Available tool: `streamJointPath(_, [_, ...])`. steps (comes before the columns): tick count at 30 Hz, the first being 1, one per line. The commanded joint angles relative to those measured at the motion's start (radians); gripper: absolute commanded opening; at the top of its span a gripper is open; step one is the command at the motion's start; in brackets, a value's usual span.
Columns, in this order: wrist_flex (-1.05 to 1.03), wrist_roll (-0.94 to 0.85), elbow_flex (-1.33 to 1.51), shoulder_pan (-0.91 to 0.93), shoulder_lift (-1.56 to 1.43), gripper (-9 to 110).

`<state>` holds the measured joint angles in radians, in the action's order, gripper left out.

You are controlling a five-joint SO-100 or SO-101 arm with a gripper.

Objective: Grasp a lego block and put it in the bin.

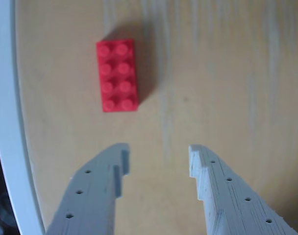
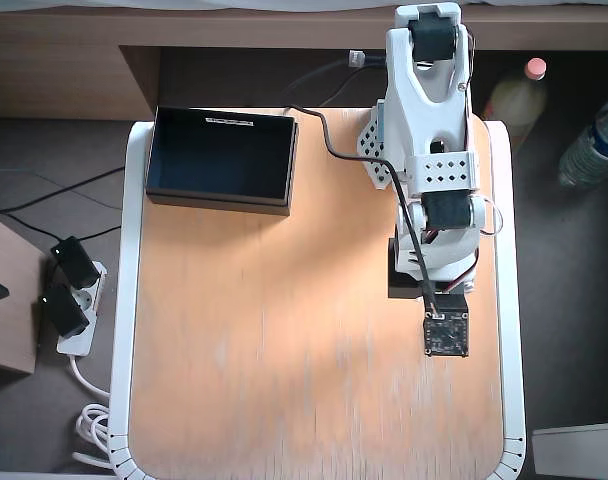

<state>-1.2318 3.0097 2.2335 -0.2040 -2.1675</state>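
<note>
Grasping has not begun. Lego block (image 1: 117,75) lies flat on the table (image 1: 227,73), upper left of centre in the wrist view, apart from the gripper (image 1: 158,159), whose jaws stand spread and empty. Bin (image 2: 222,157) sits empty, upper left overhead. Pickup, transfer and release remain.

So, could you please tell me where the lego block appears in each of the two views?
Wrist view: the lego block lies upper left of centre on the wooden tabletop, ahead of the open fingers.
Overhead view: the block is not visible; the arm probably hides it.
Shared landmark: the table's white rim.
</note>
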Motion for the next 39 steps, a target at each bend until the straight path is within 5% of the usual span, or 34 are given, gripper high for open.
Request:
streamJointPath(1, [0.018, -0.018, -0.158, -0.035, 0.028, 16])
streamJointPath(39, [0.242, -0.103, -0.232, 0.018, 0.426, 20])
